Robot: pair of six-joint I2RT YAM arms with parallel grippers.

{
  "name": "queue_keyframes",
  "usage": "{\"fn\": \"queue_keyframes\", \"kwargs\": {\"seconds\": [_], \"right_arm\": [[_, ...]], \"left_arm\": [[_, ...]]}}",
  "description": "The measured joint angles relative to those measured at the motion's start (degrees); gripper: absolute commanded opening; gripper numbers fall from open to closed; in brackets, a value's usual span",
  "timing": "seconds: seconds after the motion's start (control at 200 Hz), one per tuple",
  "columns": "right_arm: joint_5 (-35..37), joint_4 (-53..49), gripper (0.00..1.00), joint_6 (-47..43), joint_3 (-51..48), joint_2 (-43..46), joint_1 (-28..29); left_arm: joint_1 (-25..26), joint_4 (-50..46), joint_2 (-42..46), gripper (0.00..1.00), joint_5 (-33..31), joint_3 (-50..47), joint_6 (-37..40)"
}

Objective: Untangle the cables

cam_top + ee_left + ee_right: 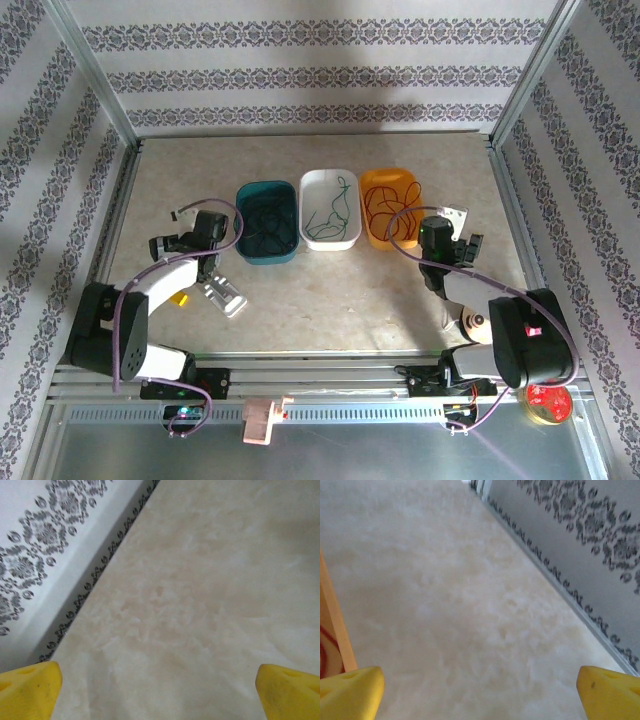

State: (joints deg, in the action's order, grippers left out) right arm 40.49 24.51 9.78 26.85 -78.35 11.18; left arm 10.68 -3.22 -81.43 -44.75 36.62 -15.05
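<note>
At the far middle of the table (330,300), three bins are seen in a row: a teal bin (268,258) on the left holding a black cable (268,222), a white bin (330,243) holding a green cable (333,212), and an orange bin (390,172) on the right holding a red cable (383,208). No cable is seen crossing from one bin into another. Whether loops within a bin are knotted cannot be told.

The left gripper (159,692) is found left of the teal bin, jaws spread wide, with nothing but bare table between them. The right gripper (480,692) is found just right of the orange bin, jaws equally wide and empty.

The separating step is judged complete or nearly so. The next move is judged to call for a withdrawal of both arms toward the near side, or a re-entry from above should a tangle be found.

The orange bin's wall stands close to the right gripper's left finger, so a leftward sweep should be avoided. The side walls are near each gripper's outer side. Ample open table is available near of the bins.
</note>
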Motion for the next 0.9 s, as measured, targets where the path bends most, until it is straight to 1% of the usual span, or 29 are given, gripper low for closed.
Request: {"fn": "queue_keyframes", "kwargs": {"seconds": [0.09,0.205,0.3,0.435,0.5,0.585,0.635,0.675,0.715,0.78,0.845,0.9], "right_arm": [[-0.5,9.0,0.98,-2.9,0.2,-4.9,-0.6],[-4.0,12.3,0.98,-7.0,0.9,-8.8,-0.5],[-6.9,14.4,0.98,-8.5,0.8,-8.8,-0.6],[-11.1,18.0,0.98,-8.8,-1.0,-7.2,-2.0],[-13.6,19.2,0.98,-8.7,-1.8,-6.7,-3.2],[-19.0,21.0,0.98,-8.5,-3.1,-6.6,-5.6],[-22.8,24.4,0.98,-8.4,-4.4,-7.5,-7.4],[-24.8,25.3,0.98,-8.3,-4.8,-8.3,-8.3],[-26.2,24.6,0.98,-8.3,-5.0,-8.4,-8.9],[-27.9,26.1,0.98,-8.2,-5.4,-8.6,-9.2],[-29.3,26.8,0.98,-8.3,-5.4,-8.7,-9.2],[-29.8,27.0,0.98,-8.3,-5.4,-8.7,-9.2]], "left_arm": [[-0.3,7.3,-2.3,0.99,0.5,-2.9,3.0],[-0.3,21.1,-2.7,0.99,2.6,-7.1,8.3],[-0.3,30.9,-3.7,0.99,5.6,-8.9,12.3],[-0.3,37.4,-5.2,0.99,11.6,-8.9,15.6],[-0.4,43.5,-6.7,0.99,15.0,-9.8,16.6],[-2.2,46.1,-6.9,0.99,18.9,-11.6,16.3],[-4.0,48.8,-6.9,0.99,20.9,-13.3,16.1],[-5.0,49.4,-6.9,0.99,22.4,-14.1,16.0],[-5.9,50.1,-7.1,0.99,24.3,-14.6,16.0],[-6.7,54.2,-8.7,0.99,27.5,-15.4,15.9],[-7.1,53.9,-9.3,0.99,29.8,-15.4,15.5],[-7.7,55.5,-9.6,0.99,31.3,-15.5,15.3]]}}
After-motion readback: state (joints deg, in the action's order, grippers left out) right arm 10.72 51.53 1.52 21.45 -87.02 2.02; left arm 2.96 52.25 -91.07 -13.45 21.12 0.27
